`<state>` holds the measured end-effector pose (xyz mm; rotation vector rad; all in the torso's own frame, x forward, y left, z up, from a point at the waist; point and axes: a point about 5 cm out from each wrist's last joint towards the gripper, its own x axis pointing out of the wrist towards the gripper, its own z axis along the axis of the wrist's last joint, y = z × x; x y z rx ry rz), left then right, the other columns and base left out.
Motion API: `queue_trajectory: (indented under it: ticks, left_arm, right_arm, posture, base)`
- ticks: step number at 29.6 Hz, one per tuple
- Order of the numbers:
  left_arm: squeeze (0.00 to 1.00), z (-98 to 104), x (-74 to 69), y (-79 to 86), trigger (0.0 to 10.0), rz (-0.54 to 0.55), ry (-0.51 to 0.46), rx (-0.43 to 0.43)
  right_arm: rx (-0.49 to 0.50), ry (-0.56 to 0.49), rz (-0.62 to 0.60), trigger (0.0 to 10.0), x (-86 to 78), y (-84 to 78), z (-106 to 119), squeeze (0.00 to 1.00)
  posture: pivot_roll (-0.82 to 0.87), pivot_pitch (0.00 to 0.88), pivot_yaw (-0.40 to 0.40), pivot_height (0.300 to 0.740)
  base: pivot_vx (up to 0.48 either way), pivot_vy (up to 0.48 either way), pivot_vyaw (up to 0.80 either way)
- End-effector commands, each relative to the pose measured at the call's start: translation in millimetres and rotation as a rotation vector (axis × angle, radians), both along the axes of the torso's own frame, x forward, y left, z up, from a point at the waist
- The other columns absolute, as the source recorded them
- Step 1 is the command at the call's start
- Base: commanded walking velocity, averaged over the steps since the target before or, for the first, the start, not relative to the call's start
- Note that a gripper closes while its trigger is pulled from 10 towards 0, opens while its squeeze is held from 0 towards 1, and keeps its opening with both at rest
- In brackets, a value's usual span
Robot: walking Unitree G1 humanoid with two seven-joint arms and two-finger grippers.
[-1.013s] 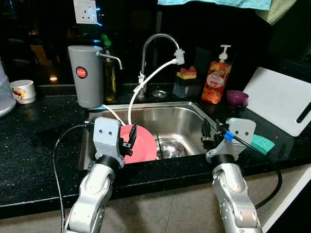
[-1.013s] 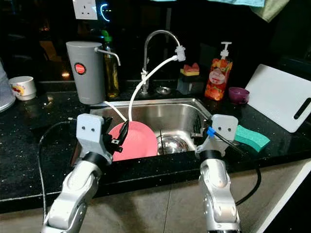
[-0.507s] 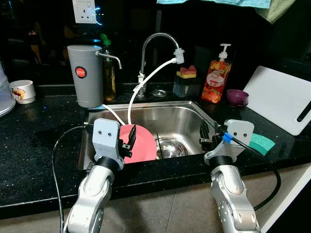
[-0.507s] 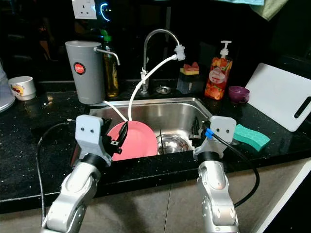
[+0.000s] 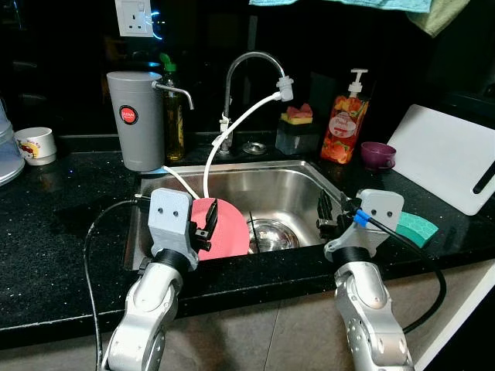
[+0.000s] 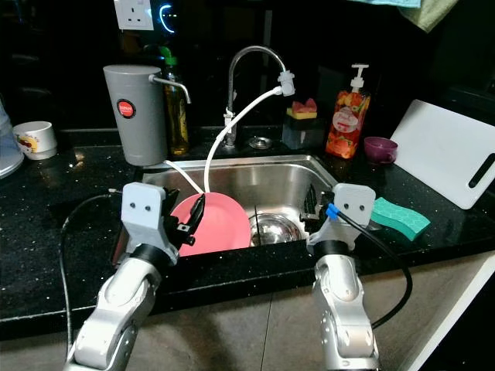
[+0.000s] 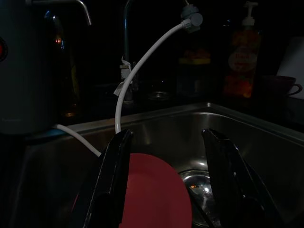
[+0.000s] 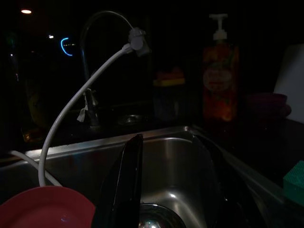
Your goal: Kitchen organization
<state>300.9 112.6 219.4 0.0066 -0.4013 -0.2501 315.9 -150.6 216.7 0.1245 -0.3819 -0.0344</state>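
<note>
Dark kitchen sink point(image 5: 286, 182): left pincer point(image 7: 166, 180) open, held above and short of pink plate point(image 5: 224, 228); right pincer point(image 5: 329, 212) open, empty.

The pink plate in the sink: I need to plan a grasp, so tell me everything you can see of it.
The pink plate is round, plain and smooth, apparently plastic. It stands tilted on edge in the steel sink, near the left front, beside the drain. The left gripper hovers at it, fingers open above and short of its rim. A white hose hangs down behind it; whether they touch is unclear.
</note>
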Motion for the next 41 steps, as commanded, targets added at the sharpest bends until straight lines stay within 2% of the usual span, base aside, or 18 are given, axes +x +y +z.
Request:
queue_trajectory:
  ticks: [1,15,27,30,31,36,40,41]
  left_arm:
    - [0.0,2,1.5,-3.2,10.0,-0.01,-0.007,0.012]
    - [0.0,9,8.7,8.6,10.0,0.024,-0.031,0.02]
    - [0.0,10,9.7,12.3,10.0,0.036,-0.036,0.023]
    - [0.0,10,10.5,14.3,10.0,0.04,-0.038,0.025]
    - [0.0,13,11.5,18.6,10.0,0.048,-0.046,0.031]
    - [0.0,10,12.4,26.6,10.0,0.069,-0.055,0.064]
    - [0.0,19,11.8,29.1,10.0,0.081,-0.073,0.064]
    - [0.0,21,11.6,28.2,10.0,0.079,-0.078,0.064]
  right_arm:
    - [-0.001,0.003,-0.007,10.0,1.8,-1.4,-1,0.0]
    - [-0.001,-0.001,-0.012,10.0,2.0,-2.3,0,0.0]
    - [0.001,-0.002,-0.013,10.0,3.0,-1.9,0,0.0]
    - [0.004,0.0,-0.009,10.0,3.9,1.0,-1,0.0]
    - [0.012,-0.004,0.007,10.0,5.3,7.6,1,0.0]
    - [0.019,0.003,0.038,10.0,6.9,17.7,-3,0.0]
    - [0.012,-0.001,0.073,10.0,10.0,17.9,2,0.0]
    - [0.008,-0.006,0.073,10.0,12.0,14.1,3,0.0]
  posture:
    - [0.11,0.001,-0.065,0.74]
    - [0.11,0.0,-0.064,0.74]
    - [0.11,0.0,-0.064,0.74]
    - [0.12,0.0,-0.066,0.74]
    - [0.12,0.0,-0.066,0.74]
    - [0.15,0.0,-0.079,0.74]
    - [0.18,0.0,-0.091,0.74]
    - [0.2,0.0,-0.071,0.74]
  base:
    - [0.0,0.0,0.0]
    - [0.0,0.0,0.0]
    - [0.0,0.0,0.0]
    - [0.0,0.0,0.0]
    - [0.0,0.0,0.0]
    - [0.0,0.0,0.0]
    - [0.0,0.0,0.0]
    - [0.0,0.0,0.0]
